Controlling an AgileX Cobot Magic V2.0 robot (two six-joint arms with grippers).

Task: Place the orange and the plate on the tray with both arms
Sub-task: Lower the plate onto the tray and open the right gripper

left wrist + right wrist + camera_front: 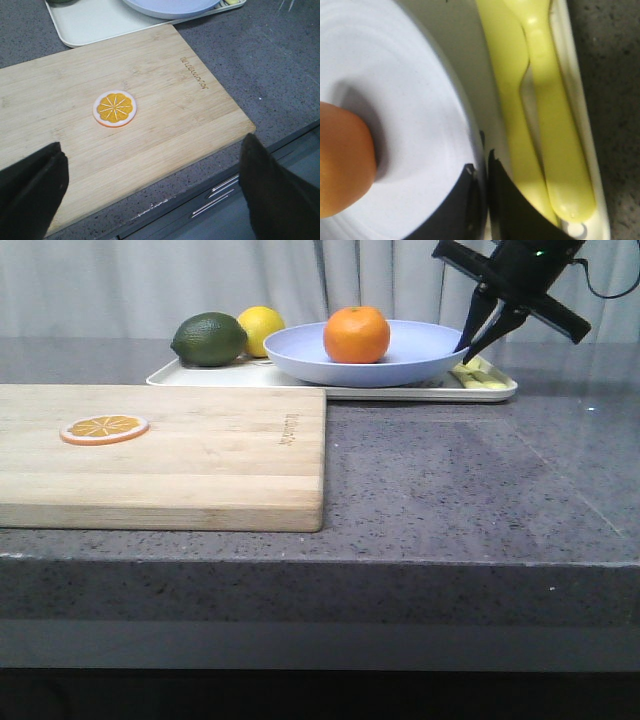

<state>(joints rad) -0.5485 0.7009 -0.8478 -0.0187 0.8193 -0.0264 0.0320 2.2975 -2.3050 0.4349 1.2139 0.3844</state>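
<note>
Already most of the job looks done from where you sit. Your orange (pixel 357 334) rests inside the plate (pixel 420 352), and the plate stands on the tray (pixel 190 377) at the far side of the counter (pixel 480 480), so both task items appear to be where they belong.

What remains is letting go. Your right gripper (pixel 468 348) is down at the plate's right edge, and the right wrist view shows its two dark fingers (pixel 452 210) pressed onto the rim, one over the plate and one just outside it, with only a thin gap between them. I judge it to be pinching the plate, not yet released. Just beside the plate on the same tray lie yellow plastic utensils (pixel 555 125), close to the outer finger, so open gently and lift straight away to avoid nudging them or dragging the plate off its seat.

Your left gripper (pixel 150 195) hangs over the near edge of the wooden cutting board (pixel 150 105) with its fingers spread wide and nothing between them. It is well apart from the tray. The orange slice (pixel 114 108) on the board, and the avocado (pixel 209 339) and lemon (pixel 261 328) at the tray's left end, are not part of your task; leave them.

Once the right gripper opens and clears the rim, I would count the task finished.
</note>
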